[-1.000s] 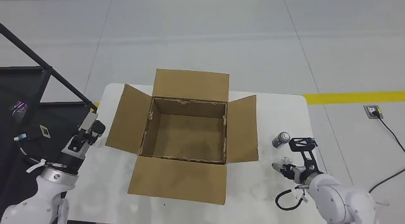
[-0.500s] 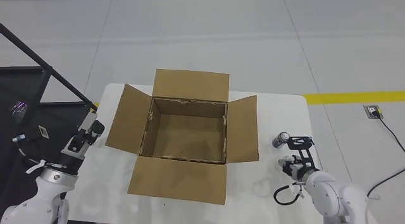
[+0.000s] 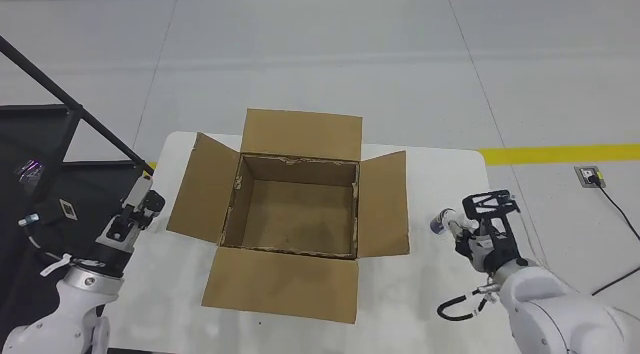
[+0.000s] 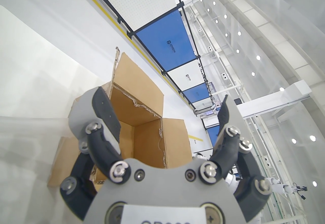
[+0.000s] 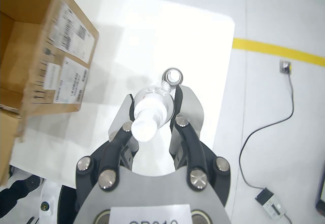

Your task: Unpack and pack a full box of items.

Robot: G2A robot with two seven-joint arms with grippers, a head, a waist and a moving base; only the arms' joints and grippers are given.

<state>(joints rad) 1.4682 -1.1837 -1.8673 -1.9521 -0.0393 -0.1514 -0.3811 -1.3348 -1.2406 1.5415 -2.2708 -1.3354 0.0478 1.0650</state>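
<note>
An open cardboard box (image 3: 280, 284) stands mid-table on the white table (image 3: 440, 169), flaps spread, its inside bare as far as I see. My right gripper (image 3: 482, 216) hangs right of the box and is shut on a small clear bottle (image 5: 152, 101) with a white cap. The bottle sits between the fingers of the right gripper (image 5: 155, 96). A small silver can (image 3: 439, 225) stands on the table just beyond it, also the can (image 5: 172, 76). My left gripper (image 3: 141, 204) stays at the table's left edge, open and holding nothing, as the left gripper (image 4: 163, 104) facing the box (image 4: 142, 98).
A black frame with dark cloth (image 3: 40, 154) stands left of the table. On the floor to the right are a yellow line (image 3: 560, 154) and a socket with a cable (image 3: 588, 176). The silver can stands between the box's right flap (image 5: 63, 57) and the table's right edge.
My right gripper has risen from the table's front right and moved away from me, toward the can, carrying the bottle. The left arm has kept still.
</note>
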